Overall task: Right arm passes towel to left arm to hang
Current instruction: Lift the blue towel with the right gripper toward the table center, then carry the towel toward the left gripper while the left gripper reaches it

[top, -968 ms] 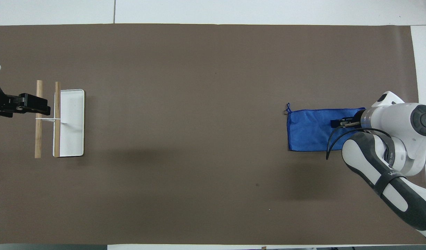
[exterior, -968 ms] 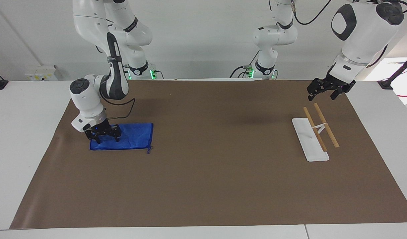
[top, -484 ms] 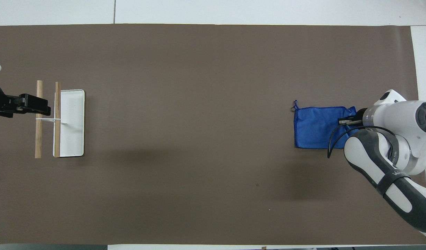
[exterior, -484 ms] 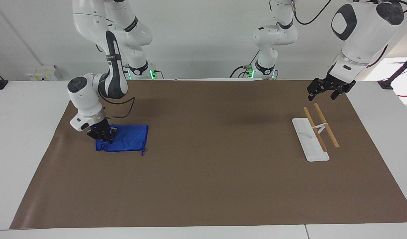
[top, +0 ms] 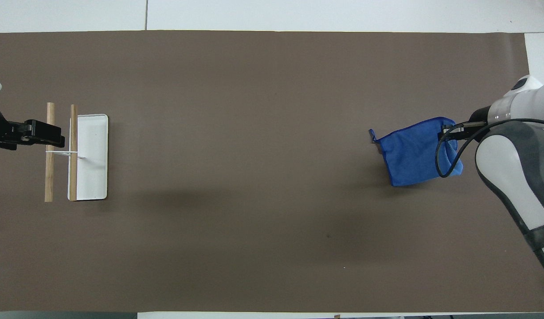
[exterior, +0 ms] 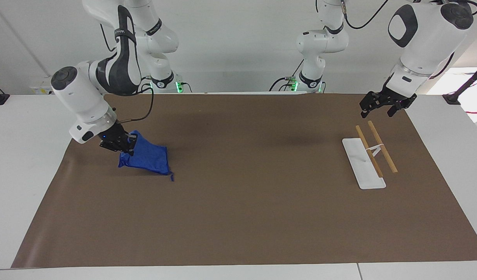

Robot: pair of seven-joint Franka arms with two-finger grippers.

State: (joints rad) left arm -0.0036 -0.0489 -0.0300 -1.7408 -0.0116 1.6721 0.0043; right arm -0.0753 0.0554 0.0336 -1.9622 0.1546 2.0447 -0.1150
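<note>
I count one towel (exterior: 145, 157) clamped in the right gripper (exterior: 123, 144), left gripper (exterior: 382, 107) fingers apart over one two-bar rack (exterior: 368, 157); brown mat (exterior: 242, 217), white worktop (exterior: 20, 128), white wall.

Two white robot arms are standing at a white tabletop (exterior: 20, 163) that a brown mat (exterior: 246, 217) is covering. Toward the right arm's end, the right gripper (exterior: 123, 144) is pinching the upper edge of a bright blue towel (exterior: 147, 159), its jaws closed on the cloth. The towel is hanging slack from the grip, its lower edge resting on the mat, a short blue cord (exterior: 172, 177) trailing at one corner. Toward the left arm's end, the left gripper (exterior: 380, 110) is hovering with jaws apart over the mat, near a small rack (exterior: 364, 163): a white base plate carrying two wooden rods on a thin white support.
</note>
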